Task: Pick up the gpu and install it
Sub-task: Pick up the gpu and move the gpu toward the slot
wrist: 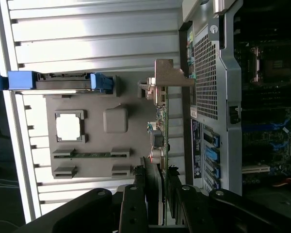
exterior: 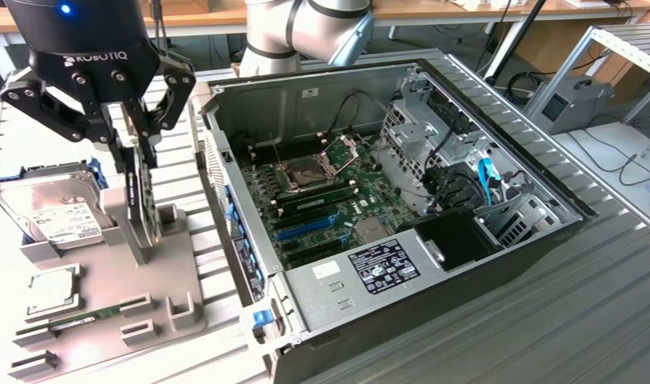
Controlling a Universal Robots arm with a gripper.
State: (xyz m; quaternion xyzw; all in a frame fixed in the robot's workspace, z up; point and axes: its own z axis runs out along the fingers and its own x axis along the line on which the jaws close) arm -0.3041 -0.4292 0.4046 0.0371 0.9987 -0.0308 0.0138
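Observation:
The gpu [exterior: 142, 216] stands upright on its long edge in a slot of the grey holder block [exterior: 181, 272], at the exterior view's left, beside the open computer case [exterior: 411, 200]. My gripper [exterior: 136, 156] reaches down from above, one finger on each face of the card's upper part. In the wrist view the gpu [wrist: 161, 126] appears edge-on, its metal bracket at the far end, and my gripper [wrist: 157, 191] is shut on its fan block. The card's lower edge still looks seated in the holder.
The holder also carries a silver hard drive [exterior: 53, 212], a square processor [exterior: 53, 292] and a narrow memory stick [exterior: 85, 318]. Inside the case, the motherboard's blue slot [exterior: 303, 228] lies exposed. The case wall [wrist: 218, 97] stands close beside the card.

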